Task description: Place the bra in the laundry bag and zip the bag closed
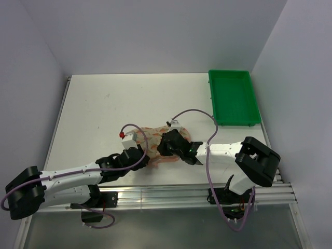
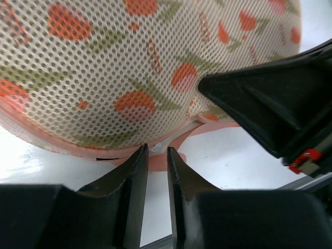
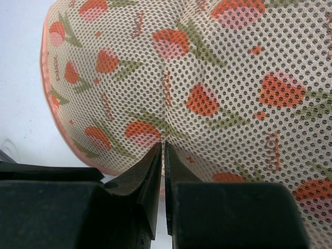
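Note:
The laundry bag [image 1: 151, 136], peach mesh with red-orange flower prints, lies on the white table between both arms. In the left wrist view its mesh [image 2: 129, 62] fills the upper frame. My left gripper [image 2: 157, 151] stands slightly open at the bag's pink zip trim [image 2: 181, 137], with a small pale zip part just beyond its tips. My right gripper [image 3: 164, 144] is closed on a small crease of the bag's mesh [image 3: 207, 78]. From above, the left gripper [image 1: 147, 155] is at the bag's near edge and the right gripper [image 1: 163, 148] on its right side. The bra is out of view.
A green plastic tray [image 1: 233, 98] stands at the back right of the table. The right arm's black gripper body [image 2: 270, 104] sits close beside the left fingers. Walls close in the table on three sides.

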Available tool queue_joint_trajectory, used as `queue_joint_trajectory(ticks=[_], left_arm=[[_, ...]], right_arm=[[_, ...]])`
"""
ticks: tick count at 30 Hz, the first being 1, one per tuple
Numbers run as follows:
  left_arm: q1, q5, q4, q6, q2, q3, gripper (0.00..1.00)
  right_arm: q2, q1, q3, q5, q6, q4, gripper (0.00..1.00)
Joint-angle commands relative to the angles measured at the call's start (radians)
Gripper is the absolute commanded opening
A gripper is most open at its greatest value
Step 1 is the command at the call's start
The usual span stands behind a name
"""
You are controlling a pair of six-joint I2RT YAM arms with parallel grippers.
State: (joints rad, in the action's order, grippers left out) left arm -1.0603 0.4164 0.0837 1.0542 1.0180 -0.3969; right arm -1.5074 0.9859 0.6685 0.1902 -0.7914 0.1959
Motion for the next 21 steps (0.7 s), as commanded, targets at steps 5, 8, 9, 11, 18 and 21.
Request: queue_joint_trajectory(ticks=[5, 8, 9, 11, 18, 21], left_arm=[[-0.041, 0.030, -0.006, -0.026, 0.099, -0.065, 0.12], [-0.067, 0.064, 0.011, -0.019, 0.126, -0.074, 0.01], [-0.073, 0.071, 0.013, -0.016, 0.135, -0.074, 0.03], [-0.079, 0.084, 0.013, -0.007, 0.169, -0.074, 0.09], [-0.081, 0.125, -0.024, -0.016, 0.237, -0.103, 0.33], [-0.081, 0.156, -0.027, -0.022, 0.258, -0.125, 0.38]], right_arm=[[0.001, -0.001, 0.037, 0.023, -0.002, 0.057, 0.13], [0.000, 0.000, 0.042, 0.031, 0.012, 0.056, 0.13], [-0.001, 0.000, 0.043, 0.031, 0.011, 0.056, 0.13], [-0.007, 0.000, 0.042, 0.022, 0.009, 0.065, 0.13], [-0.020, -0.001, 0.033, 0.003, 0.006, 0.091, 0.13], [-0.020, 0.000, 0.028, -0.003, 0.006, 0.097, 0.13]])
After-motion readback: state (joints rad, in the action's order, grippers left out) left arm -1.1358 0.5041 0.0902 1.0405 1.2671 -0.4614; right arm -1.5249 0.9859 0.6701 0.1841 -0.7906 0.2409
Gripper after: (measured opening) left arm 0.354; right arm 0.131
